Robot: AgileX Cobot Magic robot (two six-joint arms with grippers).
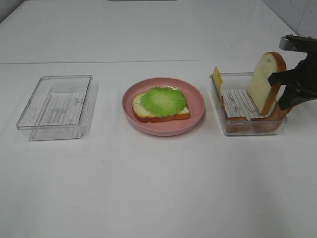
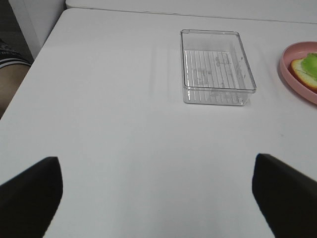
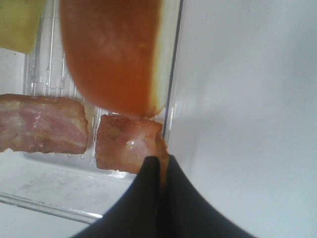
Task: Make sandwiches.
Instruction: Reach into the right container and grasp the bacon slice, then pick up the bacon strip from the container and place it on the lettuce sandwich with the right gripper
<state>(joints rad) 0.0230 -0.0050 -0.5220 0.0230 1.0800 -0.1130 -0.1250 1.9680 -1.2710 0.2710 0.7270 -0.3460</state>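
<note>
A pink plate (image 1: pixel 163 130) in the middle holds a bread slice (image 1: pixel 148 115) with a green lettuce leaf (image 1: pixel 162 100) on top. The right clear container (image 1: pixel 247 130) holds a yellow cheese slice (image 1: pixel 217 78) standing at its left wall, a second bread slice (image 1: pixel 267 79) leaning upright at its right wall, and bacon along its front. My right gripper (image 1: pixel 281 110) reaches into the container's front right corner. In the right wrist view it (image 3: pixel 161 171) is shut on the end of a bacon strip (image 3: pixel 129 144), below the bread slice (image 3: pixel 114 54). My left gripper (image 2: pixel 157 196) is open and empty over bare table.
An empty clear container (image 1: pixel 55 106) stands left of the plate, also in the left wrist view (image 2: pixel 215 67). A second bacon piece (image 3: pixel 42 124) lies beside the gripped one. The table's left edge (image 2: pixel 44 44) shows in the left wrist view.
</note>
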